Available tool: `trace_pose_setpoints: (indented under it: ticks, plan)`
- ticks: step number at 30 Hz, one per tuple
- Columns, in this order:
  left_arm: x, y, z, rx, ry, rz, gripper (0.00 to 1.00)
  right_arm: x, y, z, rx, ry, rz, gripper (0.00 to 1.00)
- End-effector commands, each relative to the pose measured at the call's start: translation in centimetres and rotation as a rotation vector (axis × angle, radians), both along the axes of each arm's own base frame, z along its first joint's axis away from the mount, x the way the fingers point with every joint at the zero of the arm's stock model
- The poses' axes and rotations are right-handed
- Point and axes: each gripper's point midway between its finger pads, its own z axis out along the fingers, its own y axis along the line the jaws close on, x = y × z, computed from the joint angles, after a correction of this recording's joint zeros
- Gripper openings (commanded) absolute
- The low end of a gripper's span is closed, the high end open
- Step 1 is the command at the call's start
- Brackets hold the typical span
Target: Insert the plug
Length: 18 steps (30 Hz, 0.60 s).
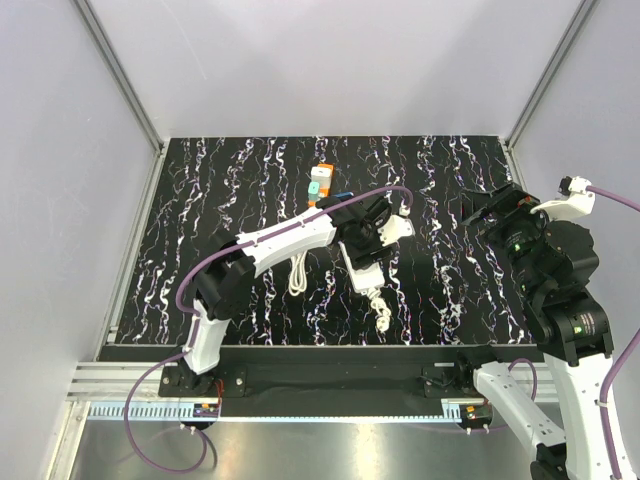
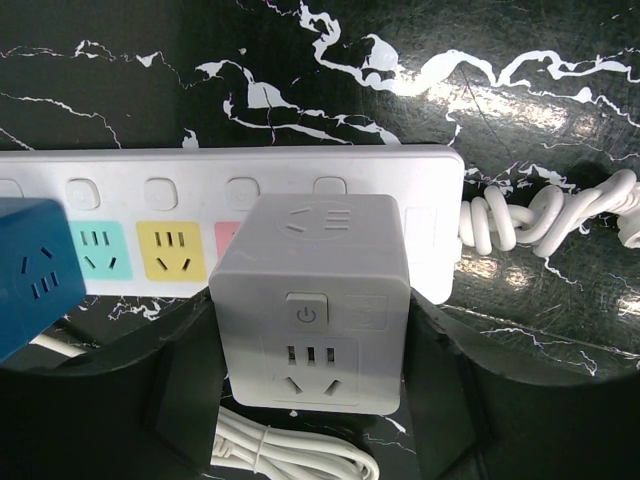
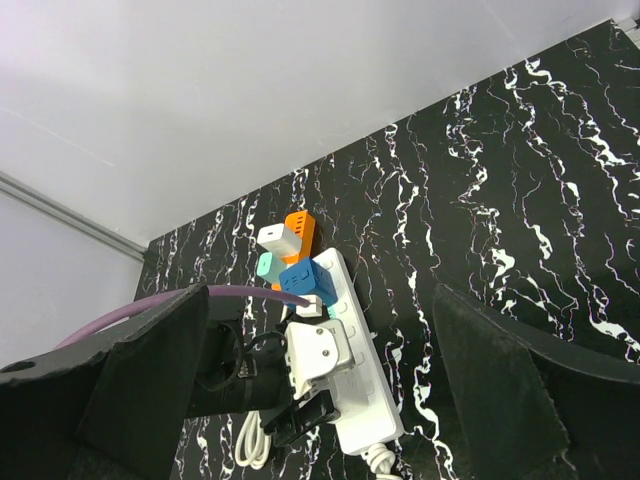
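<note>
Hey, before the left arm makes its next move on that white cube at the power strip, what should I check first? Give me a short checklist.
1. Left gripper on the white cube adapter: the fingers stand against both its sides. Ok.
2. White cube adapter seated in the power strip: its prongs are hidden. Cannot tell.
3. Blue plug fully in: it stands on the strip, but its underside is hidden. Cannot tell.
4. Right gripper out of the way: wide open, empty, well away from the strip. Ok.
5. Strip's coiled cord clear of the fingers: it runs off the strip's end. Ok.
</note>
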Motion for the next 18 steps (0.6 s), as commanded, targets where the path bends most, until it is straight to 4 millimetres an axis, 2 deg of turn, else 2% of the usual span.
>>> trace_pose_setpoints:
  ticks: [1,10,18]
  plan:
    - [0.3,1.1,0.3,0.025,-0.024,0.014,0.00,0.1,0.1,0.6,-0.003,-0.022,0.008,1.00]
    - [0.4,2.1,0.9,0.058,-0.033,0.020,0.00,0.1,0.1,0.5,-0.008,-0.020,0.007,1.00]
    - [0.4,2.2,2.2,0.057,-0.040,0.017,0.00,0.3,0.1,0.6,-0.011,-0.020,0.008,1.00]
